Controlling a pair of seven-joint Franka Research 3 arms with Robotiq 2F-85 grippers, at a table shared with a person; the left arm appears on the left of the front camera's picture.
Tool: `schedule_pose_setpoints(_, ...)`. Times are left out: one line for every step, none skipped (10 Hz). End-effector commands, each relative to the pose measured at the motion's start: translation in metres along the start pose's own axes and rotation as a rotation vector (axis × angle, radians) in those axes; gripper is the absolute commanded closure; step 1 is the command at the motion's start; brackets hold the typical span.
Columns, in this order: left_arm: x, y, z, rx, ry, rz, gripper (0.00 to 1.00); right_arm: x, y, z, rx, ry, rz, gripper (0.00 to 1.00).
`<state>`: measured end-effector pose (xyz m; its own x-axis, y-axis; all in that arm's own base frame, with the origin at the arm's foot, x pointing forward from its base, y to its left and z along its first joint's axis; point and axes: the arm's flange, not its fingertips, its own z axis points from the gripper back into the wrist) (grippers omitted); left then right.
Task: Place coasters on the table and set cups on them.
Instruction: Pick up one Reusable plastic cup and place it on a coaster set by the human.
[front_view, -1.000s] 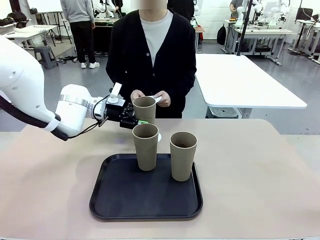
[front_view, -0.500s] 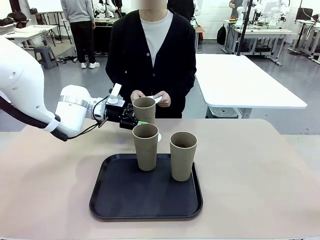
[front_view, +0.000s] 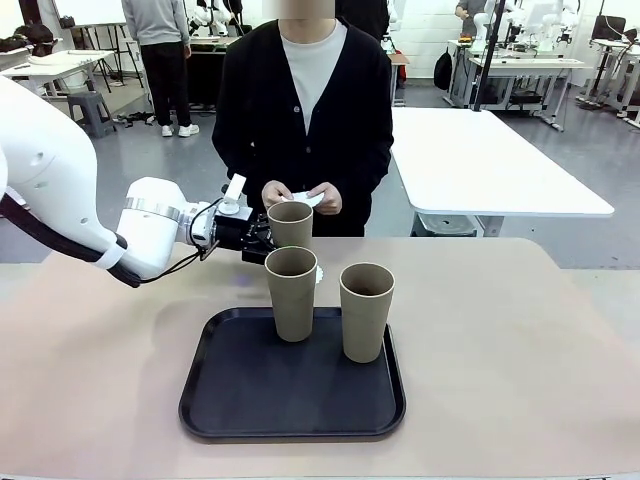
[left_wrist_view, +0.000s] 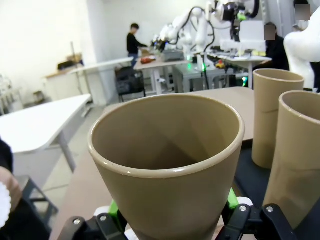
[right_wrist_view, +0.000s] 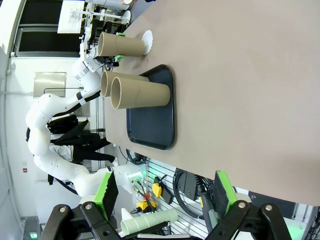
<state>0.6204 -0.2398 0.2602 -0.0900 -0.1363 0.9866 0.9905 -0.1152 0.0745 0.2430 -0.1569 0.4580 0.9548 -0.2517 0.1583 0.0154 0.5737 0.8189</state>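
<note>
Left fingers (front_view: 268, 243) grip 1 cup (front_view: 290, 222) near a coaster (front_view: 318, 273) on the tabletop (front_view: 520, 340) — 2 cups (front_view: 291, 293) sit on the tray (front_view: 240, 400); right fingers (right_wrist_view: 222, 192) spread, empty.

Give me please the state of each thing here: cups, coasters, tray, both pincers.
Tray, flat on the table.
Middle cup, upright on the tray.
Right cup, upright on the tray.
Coaster, flat on the table beyond the tray.
Far cup, upright at that coaster; resting on it or not, unclear.
Left pincer, shut on the far cup.
Right pincer, open, holding nothing.
Spare coaster, held by the person.
</note>
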Motion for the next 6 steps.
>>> schedule_pose_setpoints(-0.002, 0.015, -0.010, -0.021, 0.004, -0.022, 0.13, 0.001, -0.001, 0.000, 0.024, -0.003, 0.014, 0.00)
schedule_pose_setpoints(-0.003, 0.017, -0.012, -0.017, 0.009, -0.028, 0.13, 0.001, -0.001, 0.000, 0.024, -0.003, 0.014, 0.00)
schedule_pose_setpoints(-0.001, 0.021, -0.014, -0.015, 0.013, -0.035, 0.13, 0.001, -0.001, 0.000, 0.024, -0.003, 0.014, 0.00)
schedule_pose_setpoints(-0.001, 0.023, -0.014, -0.012, 0.017, -0.037, 0.13, 0.001, -0.001, 0.000, 0.024, -0.003, 0.014, 0.00)
schedule_pose_setpoints(-0.002, 0.024, -0.014, -0.010, 0.021, -0.038, 0.13, 0.001, -0.001, 0.000, 0.024, -0.003, 0.014, 0.00)
schedule_pose_setpoints(-0.003, 0.026, -0.014, -0.009, 0.023, -0.035, 0.13, 0.001, -0.001, 0.000, 0.024, -0.003, 0.014, 0.00)
